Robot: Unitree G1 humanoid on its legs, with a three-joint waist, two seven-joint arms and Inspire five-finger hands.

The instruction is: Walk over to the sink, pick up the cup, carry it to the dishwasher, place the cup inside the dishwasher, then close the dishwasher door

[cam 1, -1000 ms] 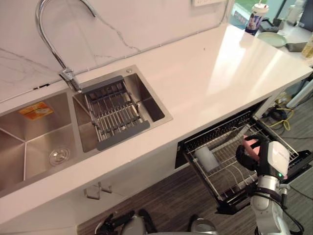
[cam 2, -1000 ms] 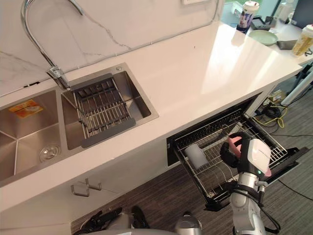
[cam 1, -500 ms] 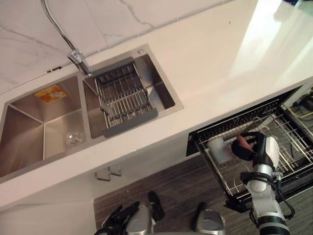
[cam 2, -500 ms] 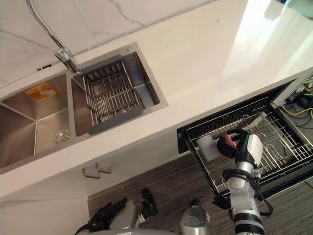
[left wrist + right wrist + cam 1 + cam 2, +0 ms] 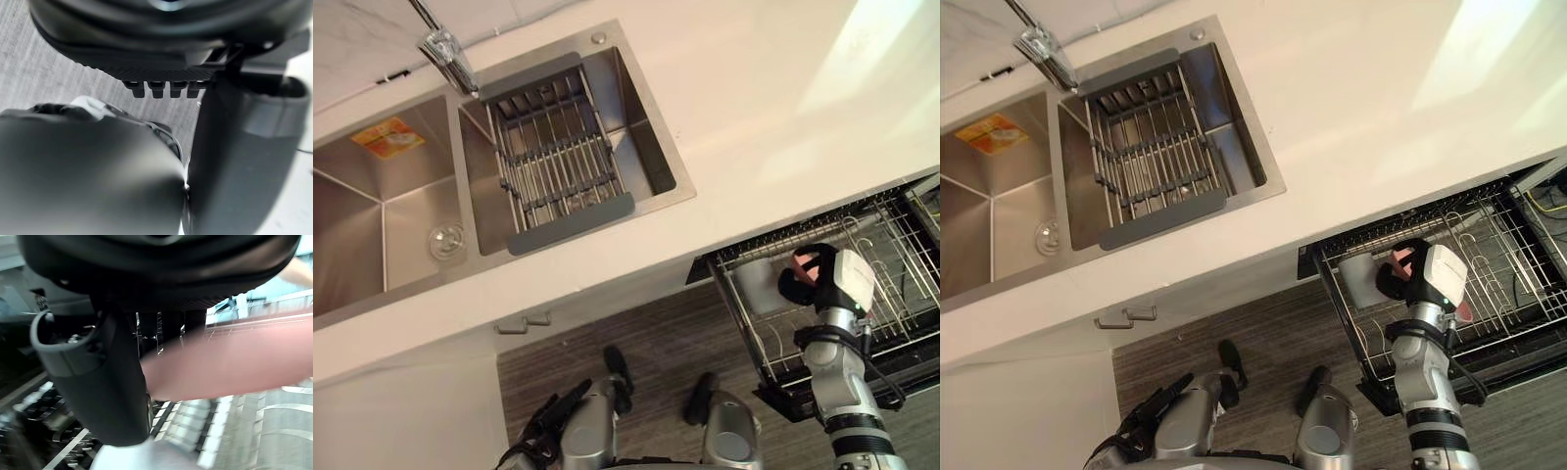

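A pink plate (image 5: 802, 259) is held in my right hand (image 5: 799, 288), which hangs over the left part of the pulled-out dishwasher rack (image 5: 893, 257). In the right wrist view the plate (image 5: 234, 367) lies across the hand, with the thumb (image 5: 100, 382) wrapped in front of it and wire rack beyond. The dishwasher door (image 5: 783, 403) lies open below the rack. My left hand (image 5: 540, 429) hangs idle low by my side, fingers relaxed.
A pale container (image 5: 759, 285) lies in the rack just left of my right hand. The double sink (image 5: 411, 220) with a grey drain rack (image 5: 553, 162) and faucet (image 5: 447, 51) is set in the white counter (image 5: 783, 108). Striped floor lies before the cabinets.
The camera has tilted down, shifting the whole picture. My right hand keeps the plate over the rack and now sits closer to the pale container.
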